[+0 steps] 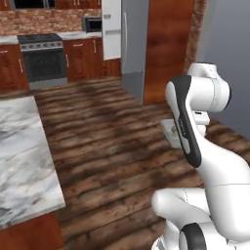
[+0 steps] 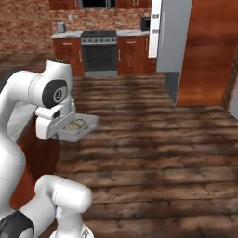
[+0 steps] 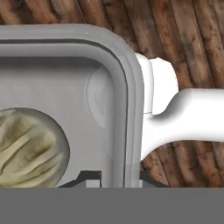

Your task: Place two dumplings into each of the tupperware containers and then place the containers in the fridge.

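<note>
Carrying is our step: in the left base view the tupperware container (image 1: 172,131) peeks from behind our arm, well short of the fridge (image 1: 124,36). In the right base view two dumplings (image 2: 76,125) ride inside; we should keep it level. In the hand view our tool (image 3: 119,177) is pinched shut on its rim, a detail both base views hide.

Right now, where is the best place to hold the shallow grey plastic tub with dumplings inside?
On its raised rim, coming from above, one finger on each side of the wall. The grey tub is shallow and level, so this probably keeps the dumplings in.
</note>
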You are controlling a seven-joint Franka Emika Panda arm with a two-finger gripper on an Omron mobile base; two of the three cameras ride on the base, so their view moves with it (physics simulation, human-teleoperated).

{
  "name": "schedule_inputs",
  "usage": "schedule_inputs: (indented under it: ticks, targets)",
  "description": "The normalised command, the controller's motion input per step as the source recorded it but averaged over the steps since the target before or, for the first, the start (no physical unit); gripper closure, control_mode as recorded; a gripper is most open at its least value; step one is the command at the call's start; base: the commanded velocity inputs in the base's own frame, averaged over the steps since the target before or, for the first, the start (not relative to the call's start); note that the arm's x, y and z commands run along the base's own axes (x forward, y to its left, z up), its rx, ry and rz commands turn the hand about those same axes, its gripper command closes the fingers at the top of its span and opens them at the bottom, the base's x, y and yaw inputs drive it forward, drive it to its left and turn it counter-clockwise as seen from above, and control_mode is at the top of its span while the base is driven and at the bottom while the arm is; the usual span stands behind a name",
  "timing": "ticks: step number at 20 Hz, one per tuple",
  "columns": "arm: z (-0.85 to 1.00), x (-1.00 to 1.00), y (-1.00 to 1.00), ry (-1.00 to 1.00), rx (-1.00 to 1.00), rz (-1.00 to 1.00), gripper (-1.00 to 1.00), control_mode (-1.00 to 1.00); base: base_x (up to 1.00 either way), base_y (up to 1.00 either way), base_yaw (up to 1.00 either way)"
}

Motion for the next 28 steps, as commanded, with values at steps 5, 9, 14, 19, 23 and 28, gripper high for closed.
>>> schedule_inputs:
  ticks: [5,9,14,19,23,28]
  targets:
    - [0.0,0.0,0.0,0.0,0.0,0.0,1.0,1.0,1.0,-0.6,0.44]
    - [0.0,0.0,0.0,0.0,0.0,0.0,1.0,1.0,1.0,-0.37,0.35]
    - [0.0,0.0,0.0,0.0,0.0,0.0,1.0,1.0,1.0,-0.22,0.27]
    - [0.0,0.0,0.0,0.0,0.0,0.0,1.0,1.0,1.0,-0.25,0.08]
    - [0.0,0.0,0.0,0.0,0.0,0.0,1.0,1.0,1.0,-0.16,0.0]
    - [0.0,0.0,0.0,0.0,0.0,0.0,1.0,1.0,1.0,-0.16,-0.06]
